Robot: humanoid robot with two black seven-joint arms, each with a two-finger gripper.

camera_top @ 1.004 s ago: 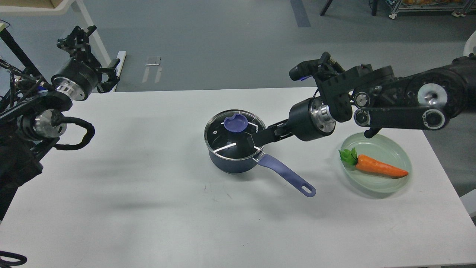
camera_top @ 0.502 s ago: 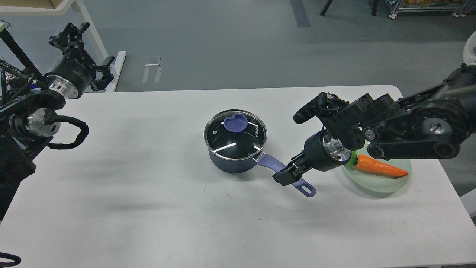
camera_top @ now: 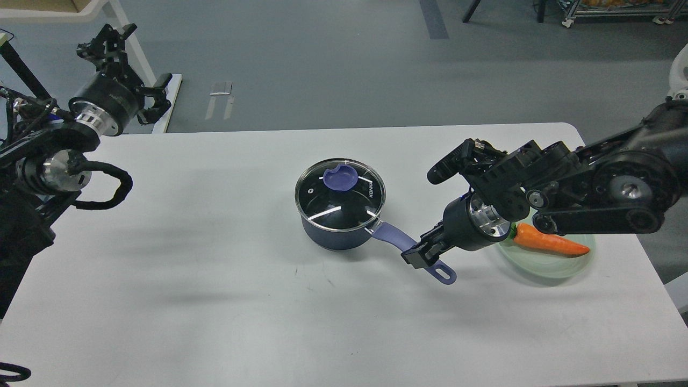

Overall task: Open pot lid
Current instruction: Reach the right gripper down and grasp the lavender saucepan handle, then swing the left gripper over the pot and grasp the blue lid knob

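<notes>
Item: pot (camera_top: 336, 228), dark navy, standing mid-bench (camera_top: 188, 279), lavender handle (camera_top: 408, 250) running toward the near right. Lid (camera_top: 339, 194) seated flat on the rim, purple knob (camera_top: 340, 177) at its far side.

Item: right gripper (camera_top: 419, 255), set low at the outer stretch of the handle, just short of the loop hole. Jaws look drawn in about the handle, but whether they truly pinch it cannot be told.

Item: left gripper (camera_top: 115, 51), raised beyond the far left bench corner, well apart from the lid. Jaws wide open.

Handling note, as judgement: steady the handle firmly, without tipping the pot; the knob lies up and left of the right jaws, so lifting falls to the left arm, straight upward.

Also present: pale green plate (camera_top: 559, 269) with carrot (camera_top: 548, 242).
</notes>
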